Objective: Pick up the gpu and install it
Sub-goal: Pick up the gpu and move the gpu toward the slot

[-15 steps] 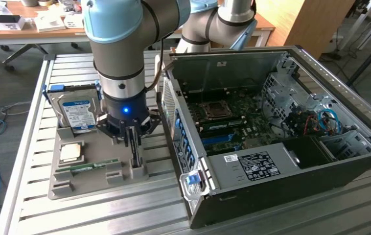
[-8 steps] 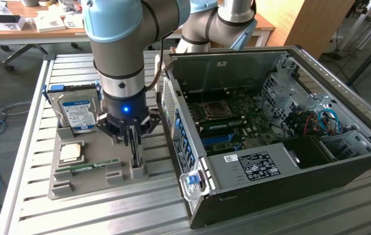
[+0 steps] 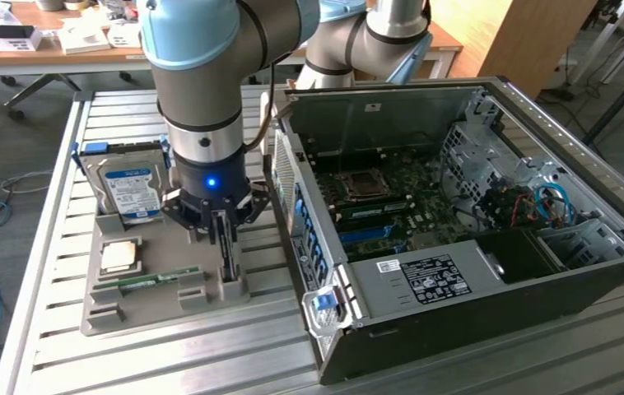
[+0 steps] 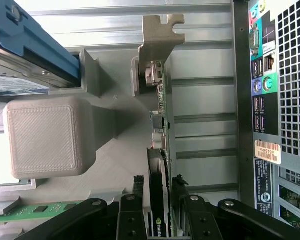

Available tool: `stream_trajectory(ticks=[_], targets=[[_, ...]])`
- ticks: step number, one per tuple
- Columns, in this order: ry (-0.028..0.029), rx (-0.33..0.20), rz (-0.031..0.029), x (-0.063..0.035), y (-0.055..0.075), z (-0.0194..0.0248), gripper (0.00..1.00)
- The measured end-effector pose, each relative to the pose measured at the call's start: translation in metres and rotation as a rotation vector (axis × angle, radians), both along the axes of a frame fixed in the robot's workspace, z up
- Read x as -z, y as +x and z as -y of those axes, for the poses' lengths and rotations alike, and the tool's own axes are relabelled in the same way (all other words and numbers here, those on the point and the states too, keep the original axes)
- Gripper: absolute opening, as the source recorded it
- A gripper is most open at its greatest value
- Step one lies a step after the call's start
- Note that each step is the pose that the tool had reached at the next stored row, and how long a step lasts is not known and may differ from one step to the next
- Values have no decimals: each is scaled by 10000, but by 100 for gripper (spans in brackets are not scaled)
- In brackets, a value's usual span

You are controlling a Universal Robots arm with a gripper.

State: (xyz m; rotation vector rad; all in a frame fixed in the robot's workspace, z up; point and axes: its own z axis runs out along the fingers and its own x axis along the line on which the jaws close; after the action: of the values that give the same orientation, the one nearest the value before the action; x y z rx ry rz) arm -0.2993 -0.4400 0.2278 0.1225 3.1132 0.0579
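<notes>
The gpu [image 3: 227, 265] stands on its long edge in a slot of the grey holder tray [image 3: 158, 311], at the exterior view's left of the open computer case [image 3: 575, 247]. In the wrist view the gpu [image 4: 161, 125] runs away from me, its pale metal bracket [image 4: 157, 32] at the far end. My gripper [image 3: 220, 234] hangs straight down over the card. Seen from the wrist, the gripper [image 4: 159, 182] straddles the card's near end, one black finger [image 4: 136, 200] on each side with a thin gap. The jaws are part shut and the card still sits in its slot.
A hard drive with a blue-white label [image 3: 131, 188] stands at the tray's back. A CPU [image 3: 120, 257] and a green RAM stick [image 3: 158, 280] lie in front of it. The case's rear port panel [image 4: 270, 100] is close beside the card. The motherboard [image 3: 389, 206] lies exposed inside the case.
</notes>
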Motion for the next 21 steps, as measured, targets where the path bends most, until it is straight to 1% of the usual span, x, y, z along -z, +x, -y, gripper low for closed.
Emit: stream_trajectory(ticks=[10,11,13,14,15,21], targets=[[0,0,0,0,0,0,36],[0,1,0,0,0,0,35],[0,0,-2,-1,0,0,35],[0,1,-1,0,0,-1,28],[0,1,-1,0,0,0,27],[0,1,-1,-1,0,0,27]])
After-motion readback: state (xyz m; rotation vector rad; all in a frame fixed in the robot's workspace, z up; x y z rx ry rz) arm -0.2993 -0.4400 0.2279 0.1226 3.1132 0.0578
